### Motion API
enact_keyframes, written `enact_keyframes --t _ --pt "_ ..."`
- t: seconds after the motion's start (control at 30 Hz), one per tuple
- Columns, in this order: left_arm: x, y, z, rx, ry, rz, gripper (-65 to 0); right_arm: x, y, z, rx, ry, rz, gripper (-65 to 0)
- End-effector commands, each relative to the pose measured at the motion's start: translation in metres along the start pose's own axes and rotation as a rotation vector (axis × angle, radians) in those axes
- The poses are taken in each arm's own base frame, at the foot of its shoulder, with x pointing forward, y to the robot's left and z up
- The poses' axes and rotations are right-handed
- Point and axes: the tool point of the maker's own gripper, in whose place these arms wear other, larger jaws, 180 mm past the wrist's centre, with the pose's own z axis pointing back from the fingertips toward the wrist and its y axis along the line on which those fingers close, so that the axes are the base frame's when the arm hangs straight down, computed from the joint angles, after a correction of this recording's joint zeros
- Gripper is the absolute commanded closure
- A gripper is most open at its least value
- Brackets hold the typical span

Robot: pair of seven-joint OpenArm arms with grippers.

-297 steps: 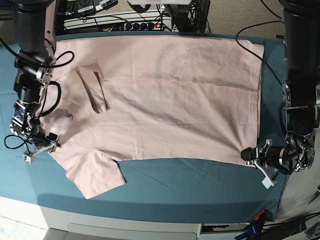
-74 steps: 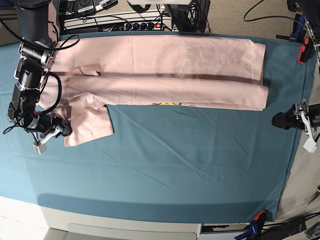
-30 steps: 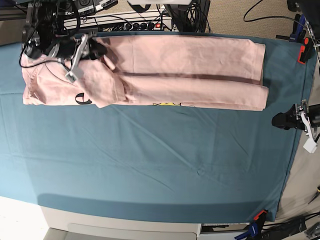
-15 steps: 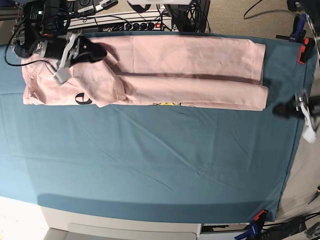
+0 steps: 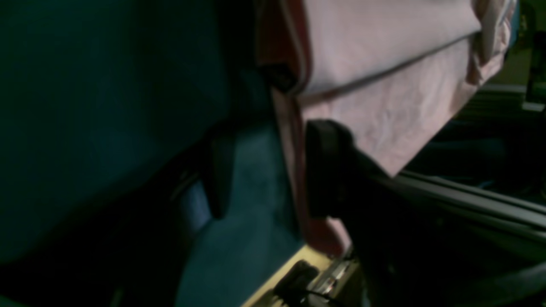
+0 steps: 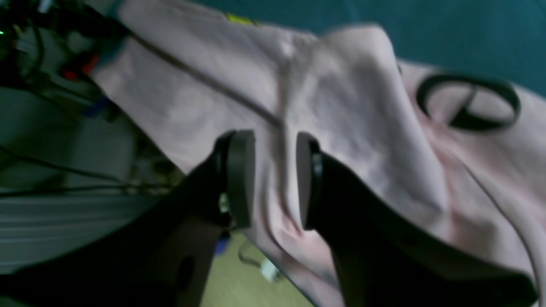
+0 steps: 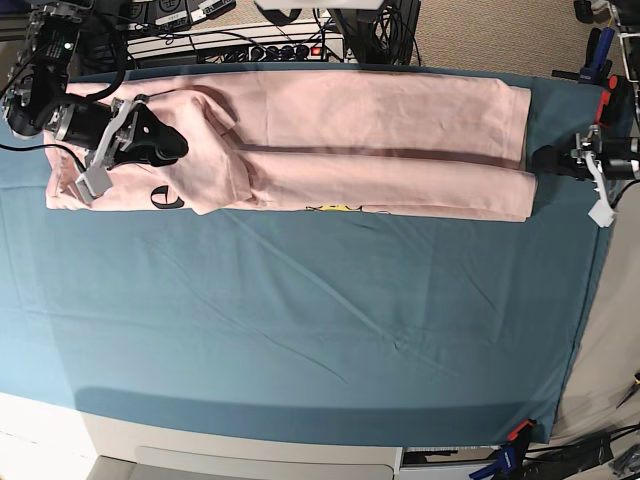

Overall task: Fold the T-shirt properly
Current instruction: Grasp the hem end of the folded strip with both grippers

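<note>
The pale pink T-shirt (image 7: 370,140) lies folded into a long band across the far side of the table, with a black ring print (image 7: 165,199) and a bit of yellow print (image 7: 340,208) at its near edge. My right gripper (image 7: 172,145) hovers over the shirt's left end; in the right wrist view the gripper (image 6: 273,179) stands open a little over creased pink cloth (image 6: 362,128), nothing pinched. My left gripper (image 7: 540,158) sits at the band's right end. In the left wrist view it (image 5: 271,170) is open, its fingers well above the table near the shirt's edge (image 5: 384,64).
Teal table cloth (image 7: 300,330) covers the table in front of the shirt. Cables and a power strip (image 7: 260,45) run behind the far edge. Red clamps hold the cloth at the right edge (image 7: 603,105) and near corner (image 7: 515,432).
My right gripper has slid from the shirt's far edge toward the front and left over the folded sleeve. My left gripper has moved up from over the table's right side to the shirt's right end.
</note>
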Motion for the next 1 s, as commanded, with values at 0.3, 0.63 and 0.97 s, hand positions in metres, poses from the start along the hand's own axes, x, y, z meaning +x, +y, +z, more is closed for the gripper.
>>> enact_keyframes --t 0.3,0.63,0.97 --pt "0.012 -0.019 -0.022 -0.078 -0.051 -0.012 -28.4 0.007 -0.002 0.0 -0.022 -0.023 0.018 -17.5" --pt "0.015 -0.027 -0.032 -0.107 -0.064 -0.012 0.0 -0.017 -0.031 0.004 -0.183 0.112 0.05 -17.4" --pt "0.05 -0.083 -0.038 -0.164 -0.115 -0.245 0.0 -0.003 -0.127 0.053 -0.778 0.151 0.066 -17.4"
